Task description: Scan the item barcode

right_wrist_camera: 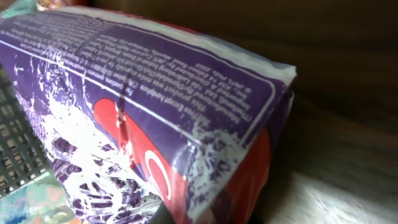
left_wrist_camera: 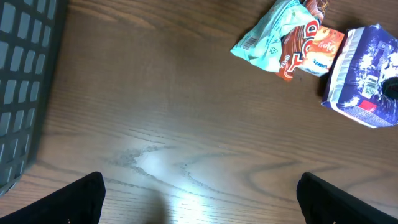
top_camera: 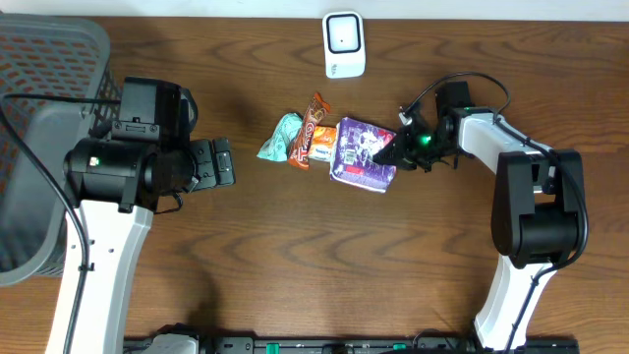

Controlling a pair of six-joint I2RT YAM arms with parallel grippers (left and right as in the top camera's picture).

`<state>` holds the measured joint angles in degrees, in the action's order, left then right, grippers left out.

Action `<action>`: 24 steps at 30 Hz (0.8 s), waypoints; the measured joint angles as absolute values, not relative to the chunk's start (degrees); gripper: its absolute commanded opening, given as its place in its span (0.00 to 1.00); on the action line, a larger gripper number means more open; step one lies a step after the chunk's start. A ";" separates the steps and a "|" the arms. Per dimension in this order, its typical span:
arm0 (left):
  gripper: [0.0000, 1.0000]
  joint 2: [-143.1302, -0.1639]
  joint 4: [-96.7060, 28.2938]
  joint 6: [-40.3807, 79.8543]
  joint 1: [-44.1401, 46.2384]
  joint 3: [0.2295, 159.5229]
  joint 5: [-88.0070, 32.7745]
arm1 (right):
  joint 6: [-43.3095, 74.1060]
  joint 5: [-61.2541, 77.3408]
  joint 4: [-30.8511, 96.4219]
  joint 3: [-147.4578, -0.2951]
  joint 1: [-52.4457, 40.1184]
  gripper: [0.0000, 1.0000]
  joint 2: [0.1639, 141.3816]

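You have four snacks between the left jaws and the right jaws: one purple packet [top_camera: 359, 157], one teal packet [top_camera: 280, 140], one orange packet [top_camera: 325, 149], one red-brown bar [top_camera: 314, 123]. Add one white scanner [top_camera: 344, 44] and one grey basket [top_camera: 49, 59].

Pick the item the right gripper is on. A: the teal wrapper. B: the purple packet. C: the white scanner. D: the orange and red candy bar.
B: from overhead the right gripper sits closed on the right edge of the purple packet, and that packet fills the right wrist view.
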<state>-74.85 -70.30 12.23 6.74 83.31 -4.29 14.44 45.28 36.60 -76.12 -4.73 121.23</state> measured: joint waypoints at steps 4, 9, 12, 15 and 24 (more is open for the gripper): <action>0.98 -74.85 -70.30 12.23 6.74 83.31 -4.32 | 14.46 40.21 42.54 -78.65 -4.89 0.01 120.62; 0.98 -74.85 -70.30 12.23 6.74 83.31 -4.32 | 16.25 18.61 52.23 -84.09 -6.63 0.01 113.38; 0.98 -74.85 -70.30 12.23 6.74 83.31 -4.32 | 19.16 -0.03 57.19 -86.52 -10.07 0.01 107.00; 0.98 -74.85 -70.30 12.23 6.74 83.31 -4.32 | 22.87 -19.86 61.41 -87.61 -15.55 0.01 102.50; 0.98 -74.85 -70.30 12.23 6.74 83.31 -4.32 | 25.21 -42.81 63.66 -86.37 -21.65 0.01 106.56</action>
<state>-74.85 -70.30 12.23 6.74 83.31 -4.32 25.21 -42.81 63.66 -86.37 -21.65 106.56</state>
